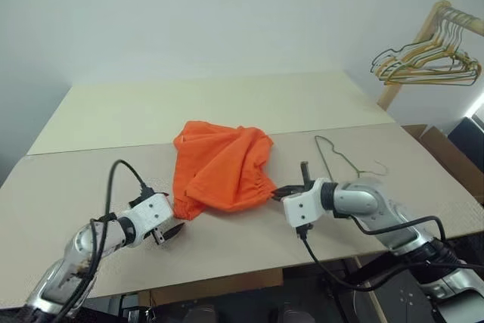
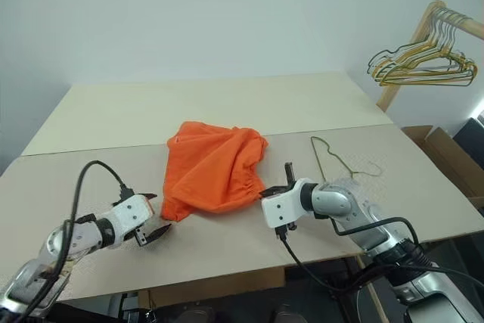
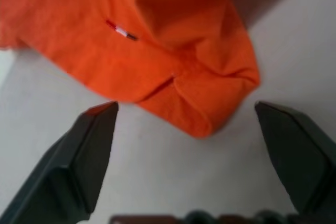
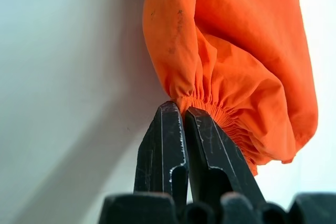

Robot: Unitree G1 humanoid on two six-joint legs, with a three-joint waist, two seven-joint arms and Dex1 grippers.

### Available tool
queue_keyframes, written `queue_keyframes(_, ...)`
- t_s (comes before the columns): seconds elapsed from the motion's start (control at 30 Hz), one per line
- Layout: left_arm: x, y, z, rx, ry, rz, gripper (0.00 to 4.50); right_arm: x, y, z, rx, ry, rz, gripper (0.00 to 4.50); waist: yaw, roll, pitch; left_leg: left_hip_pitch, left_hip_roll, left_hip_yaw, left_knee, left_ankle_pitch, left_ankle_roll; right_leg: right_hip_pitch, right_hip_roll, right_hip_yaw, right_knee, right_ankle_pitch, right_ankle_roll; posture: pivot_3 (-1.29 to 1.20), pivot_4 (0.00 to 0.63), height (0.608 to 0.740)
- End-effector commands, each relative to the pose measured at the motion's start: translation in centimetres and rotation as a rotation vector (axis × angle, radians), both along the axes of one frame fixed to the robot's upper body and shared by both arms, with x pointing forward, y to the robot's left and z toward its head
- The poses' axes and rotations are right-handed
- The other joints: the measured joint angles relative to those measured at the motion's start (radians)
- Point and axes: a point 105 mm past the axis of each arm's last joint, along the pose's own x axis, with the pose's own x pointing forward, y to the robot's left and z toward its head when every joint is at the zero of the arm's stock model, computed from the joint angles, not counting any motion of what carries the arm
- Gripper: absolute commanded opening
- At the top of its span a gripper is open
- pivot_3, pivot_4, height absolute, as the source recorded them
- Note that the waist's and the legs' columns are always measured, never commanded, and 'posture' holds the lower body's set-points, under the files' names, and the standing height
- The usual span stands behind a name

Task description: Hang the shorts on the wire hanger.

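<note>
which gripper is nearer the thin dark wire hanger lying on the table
Right. The right gripper, shut on the bright orange fabric shorts at the gathered waistband, sits just beside the thin dark wire hanger. The left gripper, open, is across the shorts from it.

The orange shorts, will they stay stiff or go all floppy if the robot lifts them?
Probably floppy: the shorts lie crumpled in soft folds. Likely light too, since the right end effector holds them by a small pinch of gathered waistband. They should drape, not slide.
</note>
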Motion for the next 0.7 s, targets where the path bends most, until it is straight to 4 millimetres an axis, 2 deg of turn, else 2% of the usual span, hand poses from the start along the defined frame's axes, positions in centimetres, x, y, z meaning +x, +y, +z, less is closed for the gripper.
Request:
queue_keyframes(0.03, 1.0, 1.7, -1.2, 0.152, -0.008, -0.033, 3.6, 0.1, -0.1, 1.9, 0.035, -0.042, 0.0, 0.0, -0.003, 0.003, -0.002, 0.0, 0.0, 0.0, 0.0, 0.0, 0.001, 0.0, 0.0, 0.0, 0.0, 0.0, 0.0, 0.07, 0.0, 0.74)
queue_keyframes(0.23, 3.1, 1.2, -1.0, 0.18, -0.04, -0.106, 1.56, 0.0, -0.1, 2.1, 0.044, -0.036, -0.006, 0.0, -0.012, 0.003, -0.002, 0.001, 0.0, 0.0, 0.002, -0.001, 0.002, -0.001, -0.001, 0.001, 0.005, 0.0, 0.0, 0.05, 0.0, 0.74)
queue_keyframes(0.37, 3.6, 0.6, -1.0, 0.184, -0.053, -0.155, 0.23, -0.1, -0.2, 2.2, 0.046, -0.035, -0.013, 0.0, -0.013, 0.003, -0.002, 0.001, 0.0, 0.001, 0.004, -0.001, 0.002, -0.002, -0.002, 0.001, 0.008, 0.0, 0.0, 0.05, 0.0, 0.74)
queue_keyframes(0.4, 3.8, 0.6, -0.9, 0.183, -0.055, -0.158, 0.02, -0.1, -0.3, 2.2, 0.047, -0.034, -0.016, 0.0, -0.014, 0.003, -0.002, 0.0, 0.0, 0.001, 0.004, -0.001, 0.003, -0.002, -0.002, 0.001, 0.009, 0.0, 0.0, 0.04, 0.0, 0.74)
queue_keyframes(0.57, 4.2, 1.6, 0.2, 0.25, -0.07, -0.234, 0.02, 0.0, -0.8, 2.3, 0.046, -0.028, -0.025, 0.0, -0.014, 0.003, -0.002, 0.0, 0.0, 0.001, 0.006, -0.002, 0.003, -0.002, -0.002, 0.001, 0.009, 0.0, 0.0, 0.04, 0.0, 0.74)
queue_keyframes(0.7, 2.7, 3.1, 2.4, 0.26, 0.004, -0.326, 0.02, -0.6, -1.7, 2.9, 0.029, -0.004, -0.003, 0.0, -0.02, 0.003, -0.002, 0.0, 0.0, 0.001, 0.006, -0.002, 0.004, -0.003, -0.002, 0.002, 0.009, 0.0, 0.0, 0.04, 0.0, 0.74)
